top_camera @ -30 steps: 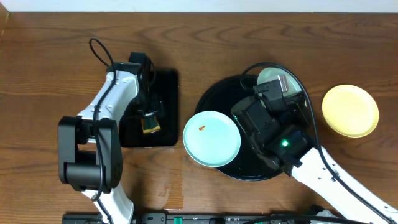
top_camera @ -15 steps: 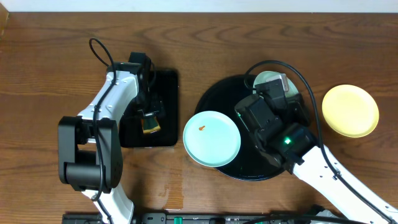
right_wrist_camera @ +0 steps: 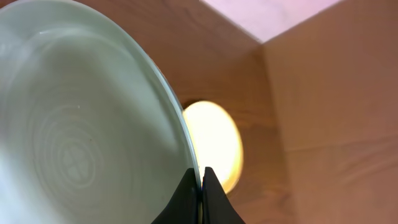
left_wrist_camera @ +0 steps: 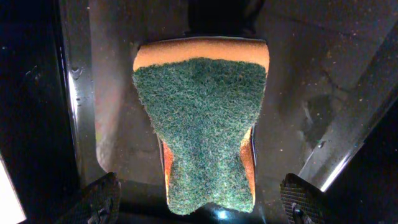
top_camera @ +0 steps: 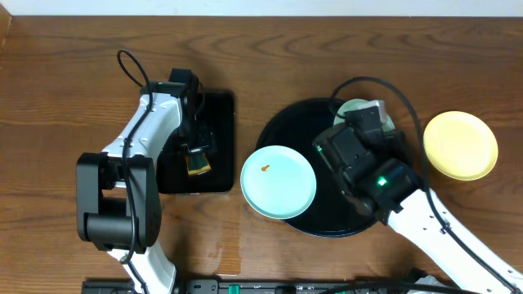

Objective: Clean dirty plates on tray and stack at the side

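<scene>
Your right hand (right_wrist_camera: 200,186) is pinching shut on the rim of a mint plate (right_wrist_camera: 74,137), fingers together with only the thin edge between them. That plate is held up above the far side of the round tray (top_camera: 282,122). Its face is looking clean in the wrist view, no smear showing.

Off to your right, the yellow plate (top_camera: 460,145) is lying on the bare surface (top_camera: 65,82), well apart from the tray. I'm reading that one as done and as the start of the stack. The mint plate looks next in line to go on top of it.

What's left is the smeared plate (top_camera: 278,184). It is overhanging the tray's left rim, partly on the tray and partly over the surface, with an orange smear (top_camera: 265,169) near its middle. It needs wiping and then stacking.

Your left hand (left_wrist_camera: 200,200) is hanging wide open, fingers apart on either side of the sponge (left_wrist_camera: 202,124), gripping nothing. The sponge is lying green side up in the small tray (top_camera: 216,106), the only thing in it that I can make out.
</scene>
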Available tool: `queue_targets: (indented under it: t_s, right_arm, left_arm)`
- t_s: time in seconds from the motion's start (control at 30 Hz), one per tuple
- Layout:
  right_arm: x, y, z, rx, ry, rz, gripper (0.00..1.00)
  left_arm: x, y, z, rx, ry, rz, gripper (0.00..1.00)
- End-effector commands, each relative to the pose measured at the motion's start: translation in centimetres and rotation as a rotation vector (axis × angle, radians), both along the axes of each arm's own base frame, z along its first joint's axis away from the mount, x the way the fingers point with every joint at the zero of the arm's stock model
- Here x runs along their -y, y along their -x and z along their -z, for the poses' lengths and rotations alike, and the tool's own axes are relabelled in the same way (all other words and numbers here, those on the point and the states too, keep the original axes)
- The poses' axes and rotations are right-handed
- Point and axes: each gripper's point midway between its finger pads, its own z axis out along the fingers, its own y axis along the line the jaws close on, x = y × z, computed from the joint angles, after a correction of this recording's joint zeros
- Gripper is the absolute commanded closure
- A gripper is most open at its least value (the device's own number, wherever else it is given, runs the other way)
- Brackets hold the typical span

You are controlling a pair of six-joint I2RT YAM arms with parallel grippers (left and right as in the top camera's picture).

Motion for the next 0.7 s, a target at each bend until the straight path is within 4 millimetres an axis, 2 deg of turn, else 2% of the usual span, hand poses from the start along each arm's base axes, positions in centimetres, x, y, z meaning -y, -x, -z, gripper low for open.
queue_targets:
  t_s: [0.0, 0.1, 0.3, 0.4, 0.5, 0.67]
  right_arm:
    - [-0.3, -0.3, 2.3, -0.043, -0.264, 0.047, 0.99]
    - [-0.3, -0.5, 3.7, -0.082, -0.424, 0.087, 0.99]
    - [1.9, -1.1, 3.9, -0.109, -0.725, 0.166, 0.99]
    - [4.5, -1.2, 4.2, -0.113, -0.911, 0.240, 0.99]
    - [7.9, -1.2, 4.5, -0.085, -1.039, 0.341, 0.99]
    - [15.4, -0.1, 5.5, 0.021, -1.137, 0.561, 0.99]
  left_arm:
    - [-0.4, -0.2, -0.2, 0.006, -0.016, -0.004, 0.17]
    - [-0.4, -0.2, -0.2, 0.006, -0.016, -0.004, 0.17]
    - [-0.4, -0.2, -0.2, 0.006, -0.016, -0.004, 0.17]
    - [-0.4, -0.2, -0.2, 0.006, -0.016, -0.004, 0.17]
    - [-0.4, -0.2, -0.2, 0.006, -0.016, -0.004, 0.17]
    - [-0.4, -0.2, -0.2, 0.006, -0.016, -0.004, 0.17]
